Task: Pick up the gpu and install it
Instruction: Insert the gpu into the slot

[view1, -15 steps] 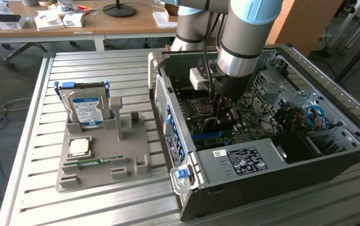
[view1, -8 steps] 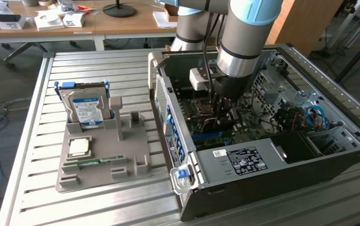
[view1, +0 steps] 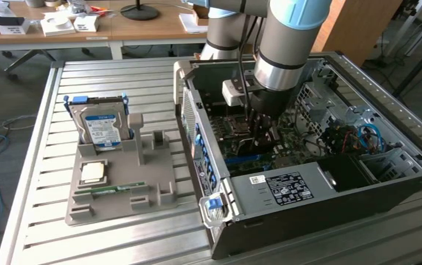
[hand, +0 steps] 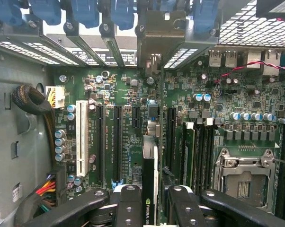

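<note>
Gripper: black two-finger gripper [hand: 149,208] partly closed, clamped on both faces of thin black flat gpu card [hand: 149,179]; card held edge-on.
Gpu posn: inside open PC case, just above green motherboard [hand: 128,90], in line w/ long black expansion slots [hand: 118,142]; metal bracket end [hand: 154,40] near rear slot openings w/ blue clips.
Arm: silver/blue arm [view1: 288,38] reaches down into case.
Case: black/silver open-sided tower case [view1: 329,215], lying on slatted metal table [view1: 107,243]; holds motherboard, empty CPU socket [hand: 244,182], blue cables.
Tray: grey moulded holder [view1: 119,193] beside case; holds upright silver blue-labelled hard drive [view1: 100,130], small square chip [view1: 93,172], narrow green memory stick [view1: 111,190].
</note>
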